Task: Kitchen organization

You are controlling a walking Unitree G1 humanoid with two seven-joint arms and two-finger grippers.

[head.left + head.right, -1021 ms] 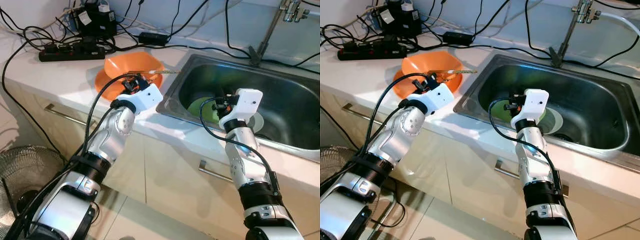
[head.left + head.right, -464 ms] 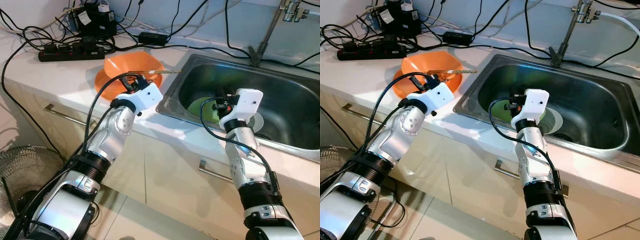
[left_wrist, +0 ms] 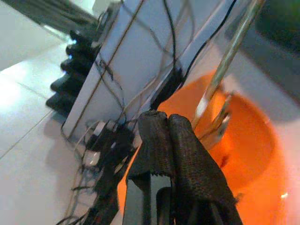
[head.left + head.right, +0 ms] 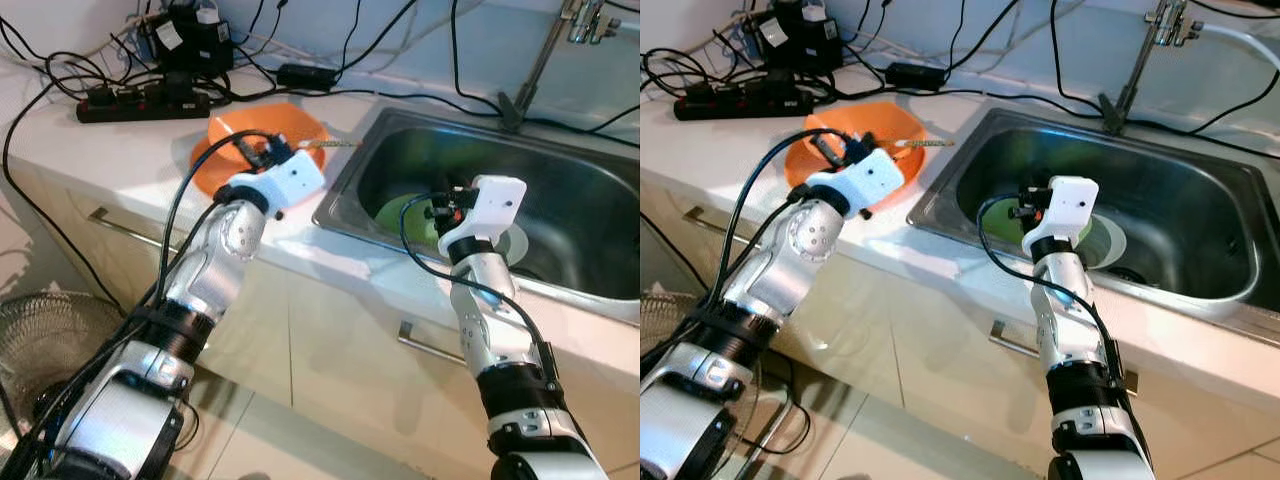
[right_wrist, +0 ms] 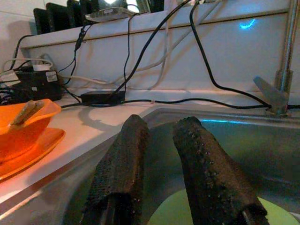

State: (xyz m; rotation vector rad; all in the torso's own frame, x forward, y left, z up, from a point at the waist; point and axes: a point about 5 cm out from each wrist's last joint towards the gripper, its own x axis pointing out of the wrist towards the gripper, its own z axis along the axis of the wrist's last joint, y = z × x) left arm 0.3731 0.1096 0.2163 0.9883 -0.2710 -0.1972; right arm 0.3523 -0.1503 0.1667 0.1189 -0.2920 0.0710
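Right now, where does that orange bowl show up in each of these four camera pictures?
Left eye view: the orange bowl sits on the counter, upper middle, just left of the sink.
Right eye view: upper left, again beside the sink's left rim.
Left wrist view: it lies just beyond the shut black fingers.
Right wrist view: at the far left edge, on an orange plate.
Shared landmark: the utensil resting in the bowl.

Left gripper over orange bowl on counter, left of sink. Right gripper over sink above green plate.
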